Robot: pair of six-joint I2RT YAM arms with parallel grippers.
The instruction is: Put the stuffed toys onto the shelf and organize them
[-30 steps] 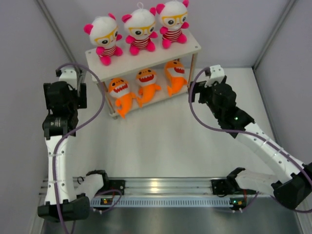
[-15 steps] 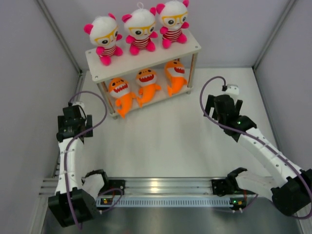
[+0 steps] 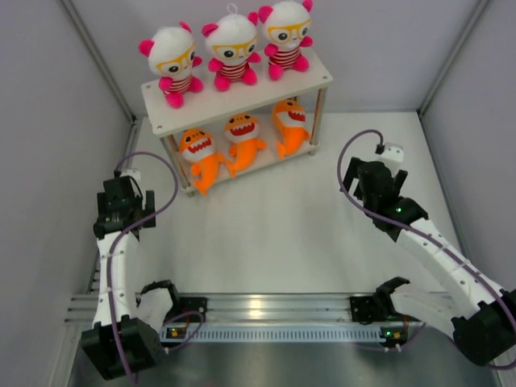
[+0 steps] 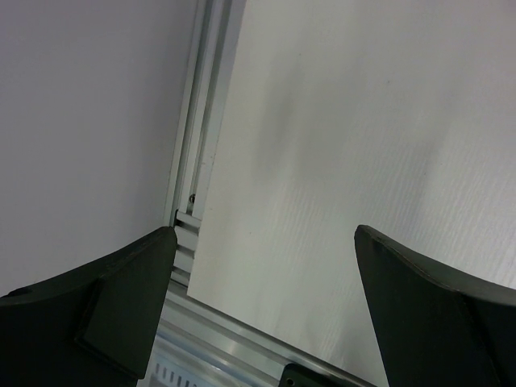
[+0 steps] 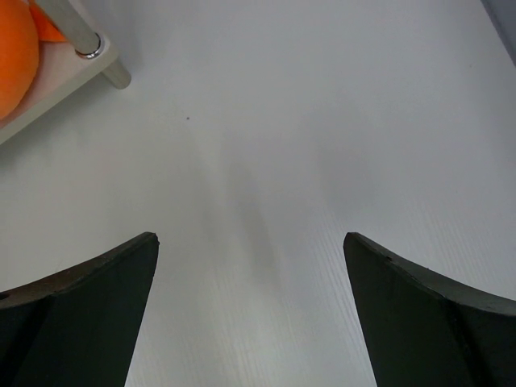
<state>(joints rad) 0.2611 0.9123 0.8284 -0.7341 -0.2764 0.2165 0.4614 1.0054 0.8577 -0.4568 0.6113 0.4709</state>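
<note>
Six stuffed toys (image 3: 232, 50) line the shelf (image 3: 235, 97), well apart from the left pincer (image 4: 266, 242) and right pincer (image 5: 250, 242), both spread wide and empty above the desk (image 3: 274, 226).

The left gripper (image 4: 266, 234) stands with its two dark fingers (image 4: 121, 298) spread wide, one at the lower left corner and one at the lower right, with nothing between them. Behind the gap lies the white table (image 4: 339, 145), finely ribbed and crossed by a soft grey shadow. A slotted aluminium rail (image 4: 201, 121) runs along the table's left edge, from the top down to the left finger. Beyond it rises a plain pale grey wall (image 4: 89, 105). A second rail (image 4: 234, 355) crosses the bottom, where a small dark part (image 4: 302, 377) shows at the edge.
</note>
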